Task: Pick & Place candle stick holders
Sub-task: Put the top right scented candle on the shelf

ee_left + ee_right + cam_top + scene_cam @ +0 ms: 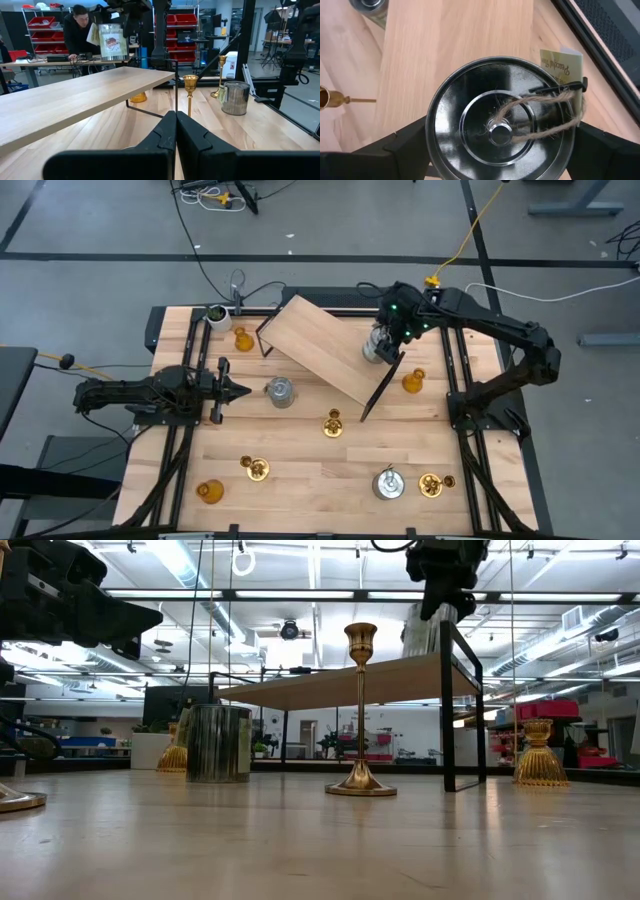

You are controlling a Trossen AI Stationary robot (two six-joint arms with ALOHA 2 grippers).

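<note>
Two pincers are in your view. Your right pincer is over the raised wooden shelf, its fingers spread wide around a silver-grey metal cylinder; that cylinder has twine and a paper tag on its lid. From the frames you cannot tell whether it rests on the shelf or hangs just above it. Your left pincer is clenched with nothing in it, hovering above the worktop on the left side and pointing toward a second grey cylinder, just beside it.

You have a third grey cylinder near the front edge, with a brass stick just beside it. Another brass stick stands upright near the worktop's middle, by the shelf's dark leg, and a third stands front left. One amber glass holder sits at the front left corner, one near the back left beside a small white pot, and one right of the shelf. A person shows in the room behind.
</note>
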